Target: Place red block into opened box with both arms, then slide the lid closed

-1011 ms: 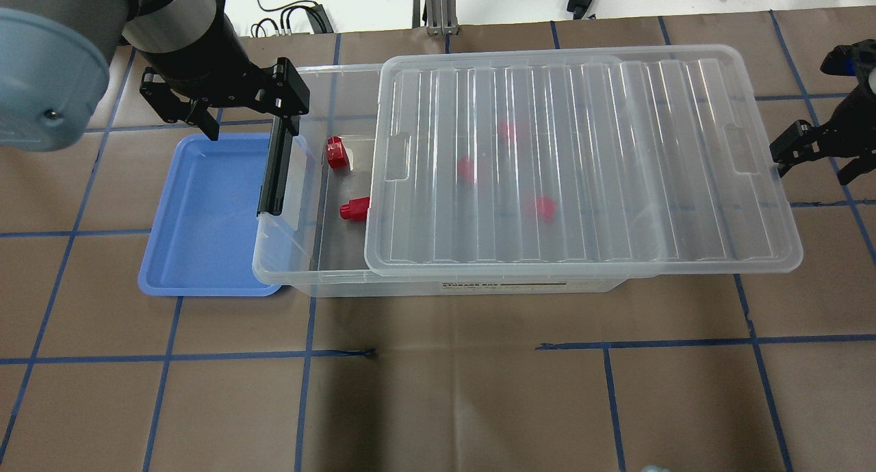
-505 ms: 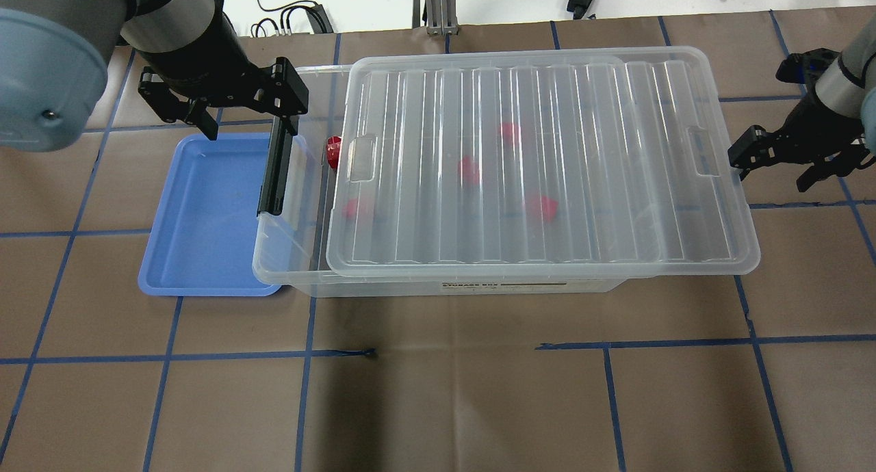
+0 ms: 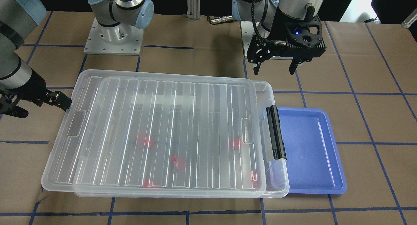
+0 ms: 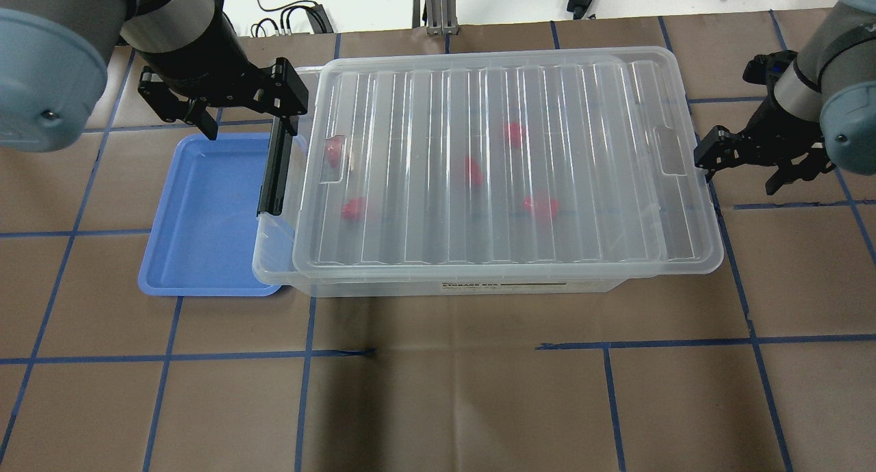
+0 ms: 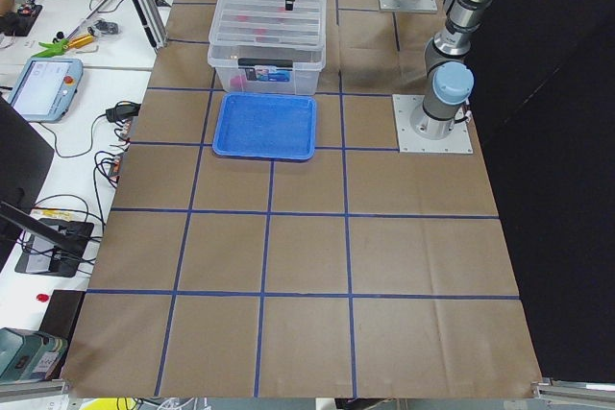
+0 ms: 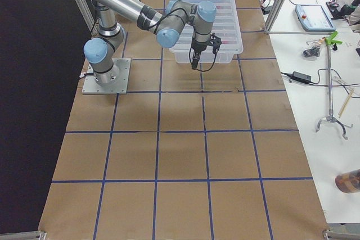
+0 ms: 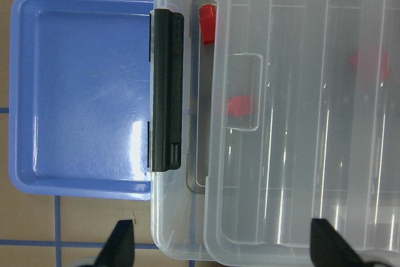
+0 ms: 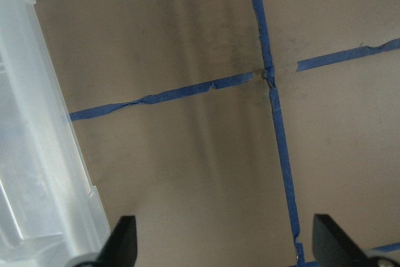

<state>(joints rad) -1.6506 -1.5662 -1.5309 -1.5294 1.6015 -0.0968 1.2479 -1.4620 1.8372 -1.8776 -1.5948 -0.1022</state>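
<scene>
The ribbed clear lid (image 4: 506, 164) lies on the clear box (image 4: 274, 253) and covers nearly all of it. A narrow strip stays uncovered by the black latch (image 4: 274, 171). Several red blocks show blurred through the lid, among them one (image 4: 472, 171) mid-box and one (image 7: 207, 23) half out from the lid's edge. My right gripper (image 4: 742, 171) is open, one finger against the lid's right short edge (image 8: 37, 154). My left gripper (image 4: 239, 113) hangs open and empty above the box's latch end.
A blue tray (image 4: 205, 212) with nothing in it lies against the box's latch end, under my left gripper. Brown paper with blue tape lines covers the table. Cables and tools lie on white benches beyond the table's far edge.
The lid has slid leftward over the box with my right gripper following behind it. The uncovered gap at the latch end has shrunk. My left gripper has not moved.
</scene>
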